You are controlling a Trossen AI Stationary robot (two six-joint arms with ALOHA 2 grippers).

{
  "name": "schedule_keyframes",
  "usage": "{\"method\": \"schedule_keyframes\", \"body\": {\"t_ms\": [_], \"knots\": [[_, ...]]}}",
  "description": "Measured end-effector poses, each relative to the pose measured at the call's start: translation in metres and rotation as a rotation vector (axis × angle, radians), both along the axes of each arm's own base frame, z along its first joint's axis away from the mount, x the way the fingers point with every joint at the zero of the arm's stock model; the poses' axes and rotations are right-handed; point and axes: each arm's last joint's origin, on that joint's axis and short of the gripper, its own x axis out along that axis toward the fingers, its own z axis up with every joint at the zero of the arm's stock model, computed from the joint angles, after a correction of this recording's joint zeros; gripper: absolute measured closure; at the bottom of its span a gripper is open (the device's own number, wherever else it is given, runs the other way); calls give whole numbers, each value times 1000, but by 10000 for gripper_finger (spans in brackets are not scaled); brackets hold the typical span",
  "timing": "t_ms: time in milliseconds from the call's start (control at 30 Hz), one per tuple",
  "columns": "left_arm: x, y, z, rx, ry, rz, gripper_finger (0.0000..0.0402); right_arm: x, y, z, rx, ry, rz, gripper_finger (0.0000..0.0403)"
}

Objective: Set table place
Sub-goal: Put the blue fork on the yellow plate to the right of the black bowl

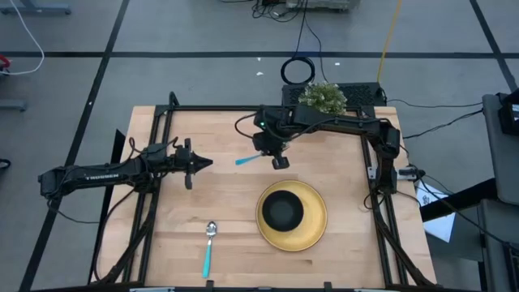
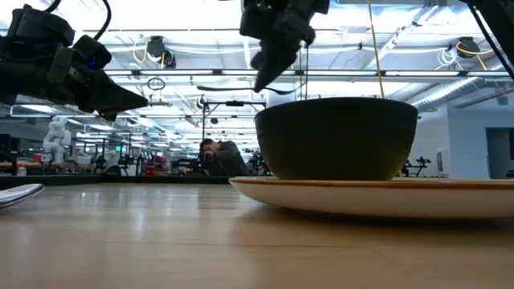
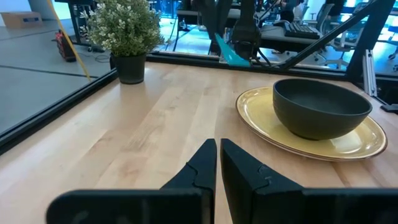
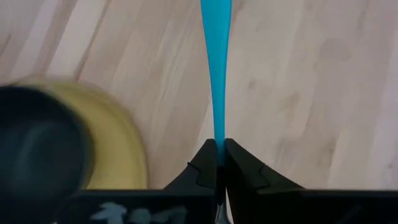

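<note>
A yellow plate [image 1: 312, 231] lies on the wooden table [image 1: 227, 203] at the near right, with a black bowl [image 1: 283, 211] on it. A spoon with a turquoise handle [image 1: 209, 247] lies flat to the plate's left. My right gripper [image 1: 272, 154] is above the table's middle, beyond the plate, shut on a turquoise-handled fork [image 1: 247, 159]. The fork's metal end is hidden. My left gripper [image 1: 199, 165] hovers to the left of it, shut and empty, and also shows in its own wrist view [image 3: 217, 152]. My right gripper pinches the fork's turquoise handle at its narrow part [image 4: 219, 134] between its two fingers. The fingers slant down toward the table's left, and the handle runs on in line with them. The fork is lifted clear of the table, its wide handle end [image 4: 215, 12] sticking out ahead.
A small green potted plant [image 1: 323, 97] stands at the table's far edge, right of centre. Black frame rails [image 1: 154, 138] run along the table's left, right and far sides. Bare wood lies between the spoon and the plate and left of the spoon.
</note>
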Motion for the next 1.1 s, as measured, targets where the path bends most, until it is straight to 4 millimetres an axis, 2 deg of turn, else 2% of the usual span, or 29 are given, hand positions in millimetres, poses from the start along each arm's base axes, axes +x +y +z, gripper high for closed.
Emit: {"method": "schedule_keyframes", "body": {"t_ms": [167,367,533,867,1100], "knots": [[0,0,0,-7,0,1,373,-8,2,2,2,49,20,400],[0,0,0,-11,0,1,373,-19,7,27,34,-48,60,401],[0,0,0,-15,0,2,373,-41,16,45,51,-124,86,402],[0,0,0,-14,-2,2,373,-102,30,27,43,-238,54,402],[0,0,4,3,-36,1,373,-127,36,11,78,-215,9,402]]}}
